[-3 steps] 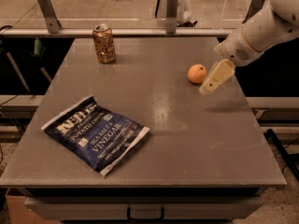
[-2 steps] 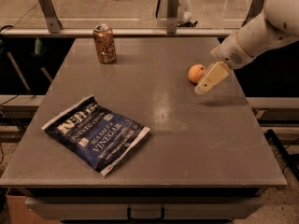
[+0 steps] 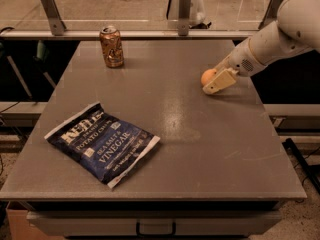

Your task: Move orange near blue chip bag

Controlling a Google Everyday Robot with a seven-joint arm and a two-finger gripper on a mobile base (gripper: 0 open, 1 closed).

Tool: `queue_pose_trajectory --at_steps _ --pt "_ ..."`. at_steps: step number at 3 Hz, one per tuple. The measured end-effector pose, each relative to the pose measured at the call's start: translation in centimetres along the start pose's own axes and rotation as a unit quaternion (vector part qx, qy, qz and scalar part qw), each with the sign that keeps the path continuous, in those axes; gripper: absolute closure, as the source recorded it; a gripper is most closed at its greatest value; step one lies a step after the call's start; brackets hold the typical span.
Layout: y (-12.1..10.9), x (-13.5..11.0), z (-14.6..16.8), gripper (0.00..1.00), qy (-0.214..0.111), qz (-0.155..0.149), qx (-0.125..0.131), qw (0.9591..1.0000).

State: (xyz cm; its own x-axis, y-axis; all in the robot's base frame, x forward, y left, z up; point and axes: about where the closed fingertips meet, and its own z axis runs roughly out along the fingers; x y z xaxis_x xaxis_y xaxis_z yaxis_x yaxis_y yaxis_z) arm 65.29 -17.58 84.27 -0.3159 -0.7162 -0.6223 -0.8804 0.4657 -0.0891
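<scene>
Right now the orange [image 3: 207, 76] sits on the bench [image 3: 200, 154] toward 2 o'clock, between the end effector's fingers (wide or narrow, I cannot tell), while the blue chip bag [image 3: 102, 143] lies well apart toward 8 o'clock.

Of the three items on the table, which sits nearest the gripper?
The orange, on the right, between the gripper's fingers. The drink can stands back left and the blue chip bag lies front left, both well away.
</scene>
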Motion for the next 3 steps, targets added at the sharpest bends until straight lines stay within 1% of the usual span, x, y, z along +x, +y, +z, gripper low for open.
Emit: queue_pose_trajectory --at_steps 1,2,3 --pt "-0.1 -0.4 -0.8 0.64 -0.016 0.004 0.002 0.9999" --pt "0.4 -1.5 -2.8 0.88 -0.038 0.0 0.002 0.9993" --pt "0.5 -1.6 -2.5 1.0 -0.038 0.0 -0.001 0.9993"
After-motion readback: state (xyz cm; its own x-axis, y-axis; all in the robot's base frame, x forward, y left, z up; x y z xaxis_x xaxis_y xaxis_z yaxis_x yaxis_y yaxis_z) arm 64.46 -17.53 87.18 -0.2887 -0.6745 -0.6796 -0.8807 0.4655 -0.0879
